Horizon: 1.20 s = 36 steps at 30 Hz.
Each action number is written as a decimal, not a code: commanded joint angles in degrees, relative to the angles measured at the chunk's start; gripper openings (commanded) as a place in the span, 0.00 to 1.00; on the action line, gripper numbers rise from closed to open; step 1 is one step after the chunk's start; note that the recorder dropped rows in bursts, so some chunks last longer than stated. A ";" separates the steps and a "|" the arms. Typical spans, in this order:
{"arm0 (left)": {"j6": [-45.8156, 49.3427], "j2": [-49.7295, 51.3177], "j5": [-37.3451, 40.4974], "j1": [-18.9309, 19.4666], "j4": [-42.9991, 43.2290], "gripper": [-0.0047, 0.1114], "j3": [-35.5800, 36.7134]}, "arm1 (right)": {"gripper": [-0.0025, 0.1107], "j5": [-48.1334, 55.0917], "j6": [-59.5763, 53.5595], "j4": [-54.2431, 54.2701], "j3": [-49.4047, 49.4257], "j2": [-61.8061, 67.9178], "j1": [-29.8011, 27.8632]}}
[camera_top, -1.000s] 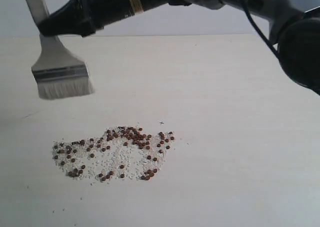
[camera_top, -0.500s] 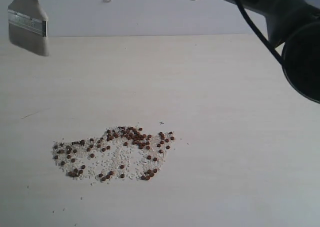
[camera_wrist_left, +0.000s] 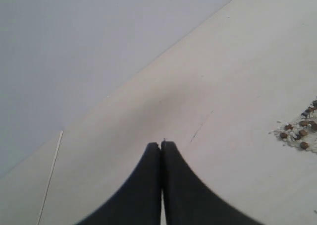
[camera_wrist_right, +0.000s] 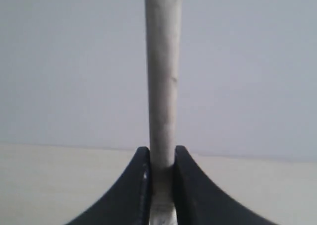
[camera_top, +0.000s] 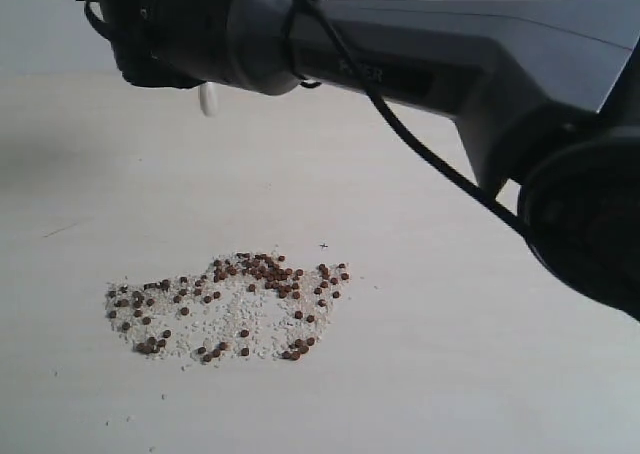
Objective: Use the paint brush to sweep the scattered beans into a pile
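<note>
The beans lie in a loose patch among white crumbs on the pale table, left of centre and towards the front. My right gripper is shut on the paint brush, which shows edge-on as a pale strip rising from between the fingers. In the exterior view the right arm spans the top, and its dark wrist hides the gripper and most of the brush. My left gripper is shut on nothing, well above bare table. A few beans show off to one side of it.
A small pale end of the brush hangs below the right wrist. A thin dark scratch marks the table at the left. A plain grey wall rises behind the table's far edge.
The right arm has moved the brush away from the upper left and swung its wrist across the top. Only a small pale end of the brush still shows in the exterior view. The beans have not moved.
</note>
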 commanded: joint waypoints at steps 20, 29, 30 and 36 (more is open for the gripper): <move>-0.51 -0.36 -0.26 0.15 0.04 0.04 -0.03 | 0.02 20.20 30.41 -20.27 14.45 2.01 26.48; -0.51 -0.36 -0.26 0.15 0.04 0.04 -0.03 | 0.02 19.72 30.41 -16.40 10.65 8.06 27.66; -0.51 -0.36 -0.26 0.15 0.04 0.04 -0.03 | 0.02 19.36 30.41 -15.82 10.31 8.58 27.66; -0.51 -0.36 -0.26 0.15 0.04 0.04 -0.03 | 0.02 18.17 30.41 -14.22 9.59 9.75 27.29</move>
